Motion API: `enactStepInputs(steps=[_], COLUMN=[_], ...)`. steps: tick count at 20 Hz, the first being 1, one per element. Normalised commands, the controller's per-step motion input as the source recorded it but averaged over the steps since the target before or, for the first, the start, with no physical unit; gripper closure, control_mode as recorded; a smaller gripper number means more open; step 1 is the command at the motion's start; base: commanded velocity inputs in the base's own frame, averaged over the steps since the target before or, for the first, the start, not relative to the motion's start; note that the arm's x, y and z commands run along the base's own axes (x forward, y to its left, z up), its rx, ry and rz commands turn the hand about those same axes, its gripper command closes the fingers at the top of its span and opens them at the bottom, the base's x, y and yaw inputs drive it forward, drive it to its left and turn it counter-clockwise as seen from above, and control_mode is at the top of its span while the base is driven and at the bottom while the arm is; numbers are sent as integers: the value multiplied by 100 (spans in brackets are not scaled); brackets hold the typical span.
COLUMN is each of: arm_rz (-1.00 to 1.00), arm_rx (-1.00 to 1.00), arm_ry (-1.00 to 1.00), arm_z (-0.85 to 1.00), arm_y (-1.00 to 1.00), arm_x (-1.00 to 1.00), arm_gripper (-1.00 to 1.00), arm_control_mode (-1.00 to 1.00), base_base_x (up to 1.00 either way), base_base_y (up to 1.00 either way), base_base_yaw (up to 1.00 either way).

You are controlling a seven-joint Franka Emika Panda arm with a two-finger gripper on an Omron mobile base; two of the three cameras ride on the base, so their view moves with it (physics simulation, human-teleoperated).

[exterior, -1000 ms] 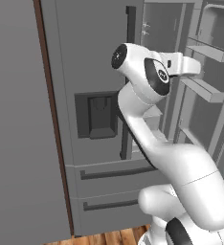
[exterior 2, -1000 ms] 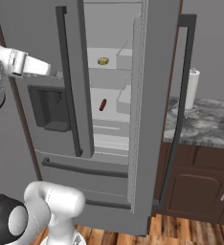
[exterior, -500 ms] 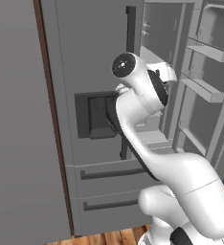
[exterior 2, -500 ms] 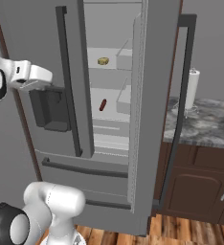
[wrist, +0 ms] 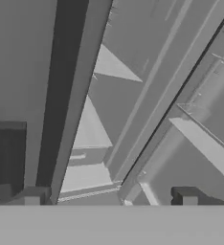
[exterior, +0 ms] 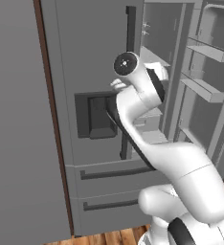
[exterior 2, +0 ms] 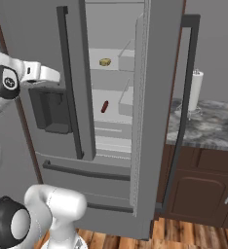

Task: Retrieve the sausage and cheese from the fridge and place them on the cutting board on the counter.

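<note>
Sausage (exterior 2: pixel 104 106) sat on a middle shelf inside the fridge (exterior 2: pixel 47 58), whose right door was swung open, with a small yellowish item (exterior 2: pixel 104 62) on the shelf above. The pincer (wrist: pixel 109 197) hung in front of the left door by its dark handle (exterior 2: pixel 69 78), tips spread wide and gripping nothing, well left of the sausage. The table (exterior 2: pixel 208 127) was off to the right.
</note>
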Motion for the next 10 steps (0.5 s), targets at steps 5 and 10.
enactStepInputs(steps=[5, 10], arm_rz=[9, 16], arm_rx=[44, 11], arm_ry=[0, 2], arm_z=[12, 3], arm_y=[3, 23], arm_x=[80, 71], arm_gripper=[-100, -100], arm_control_mode=[-100, -100], base_base_x=[0, 0], base_base_y=[0, 0], base_base_yaw=[0, 0])
